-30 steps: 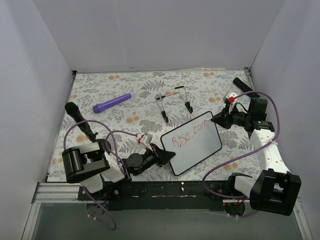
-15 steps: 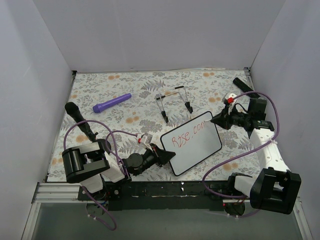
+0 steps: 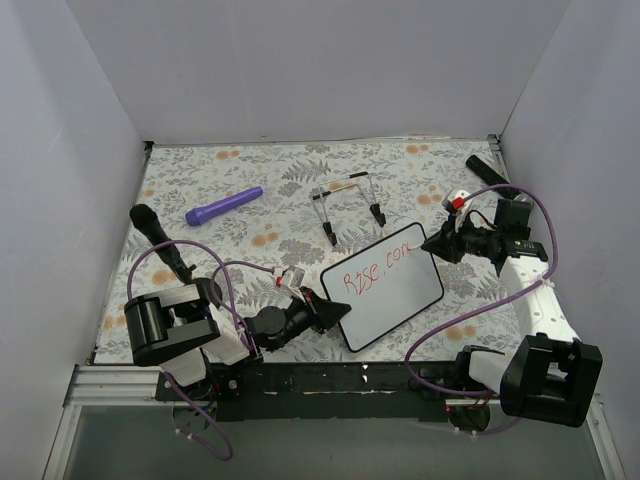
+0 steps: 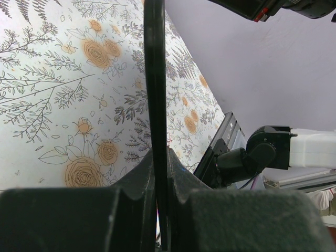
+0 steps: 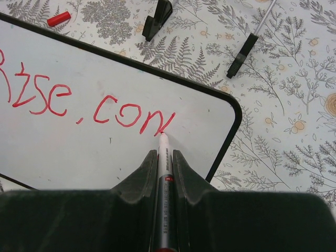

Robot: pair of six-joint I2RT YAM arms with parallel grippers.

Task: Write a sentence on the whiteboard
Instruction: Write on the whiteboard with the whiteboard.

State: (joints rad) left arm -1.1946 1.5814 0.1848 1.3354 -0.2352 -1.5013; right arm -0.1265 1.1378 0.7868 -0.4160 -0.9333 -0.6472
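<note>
At the table's front centre, the whiteboard [image 3: 392, 290] is held askew above the floral cloth [image 3: 250, 180], its red sentence [image 5: 89, 102] reading "Rise.con". Left gripper [image 3: 338, 312] is pinching the board's near-left rim, jaws closed tight. Right gripper [image 5: 163, 154] is clamping the marker [image 5: 163, 143], tip touching the last letter.

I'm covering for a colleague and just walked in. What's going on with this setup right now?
The left gripper is shut on the near-left edge of the whiteboard, holding it. The right gripper is shut on a marker, whose tip touches the board at the end of the red sentence. This reads roughly "Rise. con" so far. A red cap and a wire stand lie on the floral table beyond the board.
</note>
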